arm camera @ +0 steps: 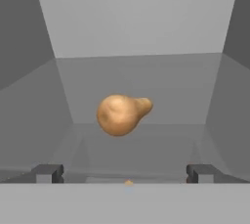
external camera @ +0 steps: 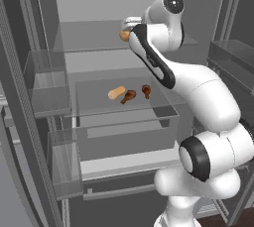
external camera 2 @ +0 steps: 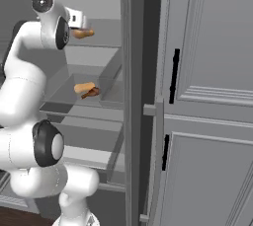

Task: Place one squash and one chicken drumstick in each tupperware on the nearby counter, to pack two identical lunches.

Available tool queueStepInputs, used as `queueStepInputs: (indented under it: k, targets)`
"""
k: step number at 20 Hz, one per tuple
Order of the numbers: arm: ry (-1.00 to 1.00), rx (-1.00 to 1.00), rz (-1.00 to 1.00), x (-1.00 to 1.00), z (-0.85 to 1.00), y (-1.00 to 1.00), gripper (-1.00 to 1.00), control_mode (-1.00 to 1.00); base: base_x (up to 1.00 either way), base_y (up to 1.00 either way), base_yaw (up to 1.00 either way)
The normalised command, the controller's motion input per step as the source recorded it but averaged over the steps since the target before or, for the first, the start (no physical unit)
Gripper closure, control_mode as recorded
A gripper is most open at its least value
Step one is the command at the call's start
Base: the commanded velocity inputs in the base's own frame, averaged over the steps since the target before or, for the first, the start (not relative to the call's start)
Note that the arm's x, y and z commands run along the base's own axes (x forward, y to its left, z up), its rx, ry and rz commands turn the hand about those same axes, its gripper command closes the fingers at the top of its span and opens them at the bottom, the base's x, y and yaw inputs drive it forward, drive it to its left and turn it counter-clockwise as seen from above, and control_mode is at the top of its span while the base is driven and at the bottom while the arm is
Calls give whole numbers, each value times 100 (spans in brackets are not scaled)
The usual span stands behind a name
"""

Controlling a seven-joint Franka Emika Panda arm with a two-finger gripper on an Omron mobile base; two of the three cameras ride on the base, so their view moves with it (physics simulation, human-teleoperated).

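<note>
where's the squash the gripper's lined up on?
Squash lies on the fridge's upper shelf, centred ahead of the open gripper; the drumsticks sit one shelf below.

The white arm rises from its base, bends hard at the dark-banded elbow low down, then sweeps up and forward so the wrist ends up high, with the hand reaching straight ahead at about upper-shelf height. The gripper is spread wide, both little dark finger tips sitting far apart at the bottom of the hand view with nothing pinched between them. From the right base view you can see the round dark-capped wrist joint at the top and the pale hand sticking out level past it.
</note>
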Motion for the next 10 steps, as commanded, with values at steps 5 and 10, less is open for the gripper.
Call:
queueStepInputs:
  k: [5,10]
  targets:
    - [4,0,2,46,-22,1,-100,-100,0,0,0]
    - [5,0,3,43,-25,12,-100,-100,0,0,0]
